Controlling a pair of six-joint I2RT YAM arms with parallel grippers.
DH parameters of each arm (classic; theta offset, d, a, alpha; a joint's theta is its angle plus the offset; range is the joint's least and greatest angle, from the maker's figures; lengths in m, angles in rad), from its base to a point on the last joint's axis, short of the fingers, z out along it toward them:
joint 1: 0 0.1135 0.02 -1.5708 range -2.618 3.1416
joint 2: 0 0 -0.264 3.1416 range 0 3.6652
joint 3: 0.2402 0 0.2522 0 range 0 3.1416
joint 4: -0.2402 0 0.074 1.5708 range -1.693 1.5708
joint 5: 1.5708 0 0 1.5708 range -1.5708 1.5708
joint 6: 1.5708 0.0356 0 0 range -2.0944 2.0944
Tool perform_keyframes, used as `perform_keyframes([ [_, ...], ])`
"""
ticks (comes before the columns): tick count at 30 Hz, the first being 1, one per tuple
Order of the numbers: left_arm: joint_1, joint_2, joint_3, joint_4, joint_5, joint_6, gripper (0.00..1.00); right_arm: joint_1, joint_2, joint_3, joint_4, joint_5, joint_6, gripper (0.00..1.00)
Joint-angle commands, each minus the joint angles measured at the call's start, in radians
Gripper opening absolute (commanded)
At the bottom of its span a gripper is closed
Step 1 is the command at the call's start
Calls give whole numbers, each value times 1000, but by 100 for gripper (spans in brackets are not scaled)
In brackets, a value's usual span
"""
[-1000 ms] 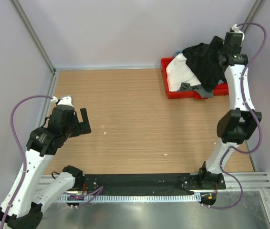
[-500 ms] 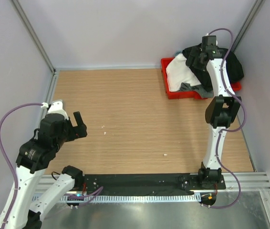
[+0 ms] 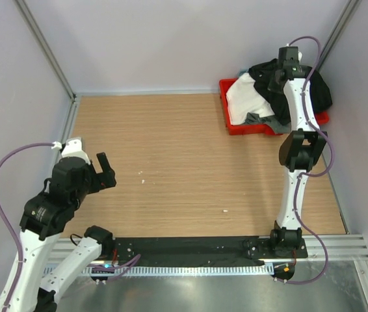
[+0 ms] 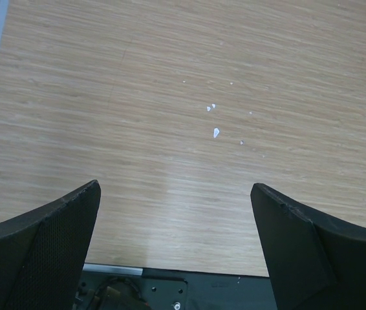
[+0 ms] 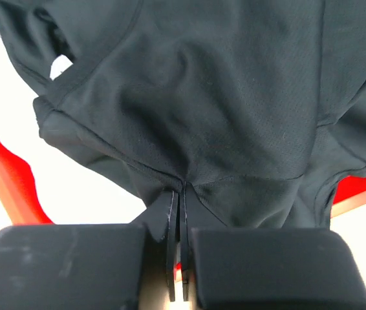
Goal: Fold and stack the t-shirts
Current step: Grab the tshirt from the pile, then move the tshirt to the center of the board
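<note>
Wooden table (image 3: 171,162) between pale walls. At left, left gripper (image 4: 175,187) hovers spread wide, empty. At right, right gripper (image 5: 178,192) pinches a fold of the black t-shirt (image 5: 222,116) atop the red tray (image 3: 226,110); best lifted straight up, clear of the white t-shirt (image 3: 244,101).

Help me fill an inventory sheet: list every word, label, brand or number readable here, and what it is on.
No text can be read anywhere.
The black t-shirt, the white t-shirt, the red tray and the wooden table show no print, label or number.
</note>
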Motion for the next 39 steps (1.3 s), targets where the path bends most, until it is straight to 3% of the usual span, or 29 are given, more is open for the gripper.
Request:
perform_keyframes([
  [1, -3, -37, -16, 54, -24, -4, 100, 7, -28, 74, -19, -5, 4, 2],
  [6, -30, -128, -145, 198, -39, -19, 100, 134, -155, 129, -19, 7, -12, 2],
  [9, -34, -188, -148, 176, -100, -53, 100, 372, -299, 120, 2, 28, -60, 2],
  [10, -39, -235, -159, 186, -126, -59, 100, 504, -370, 101, 27, 45, -66, 2],
  [13, -42, -281, -183, 199, -145, -65, 100, 721, -463, -39, 94, 19, -60, 2],
  [14, -43, -293, -182, 196, -154, -70, 100, 743, -468, -58, 100, -44, -43, 2],
  [15, -43, -295, -180, 191, -158, -76, 100, 753, -462, -70, 100, -76, -28, 17],
  [16, -43, -295, -180, 186, -165, -79, 100, 759, -439, -93, 87, -96, -2, 52],
  [17, -42, -286, -179, 186, -172, -81, 100, 757, -426, -99, 68, -75, 1, 99],
  [21, -42, -248, -176, 179, -180, -84, 100, 757, -415, -180, -19, -12, 12, 100],
  [28, -42, -172, -168, 173, -172, -82, 100, 757, -666, -730, 212, -53, 93, 100],
  [30, -42, -180, -168, 173, -181, -85, 100, 757, -698, -806, 237, -67, 116, 100],
  [36, -42, -179, -189, 179, -206, -101, 100, 768, -767, -1129, 408, -243, 199, 100],
  [39, -42, -119, -177, 170, -205, -101, 100, 776, -733, -1167, 491, -339, 225, 100],
])
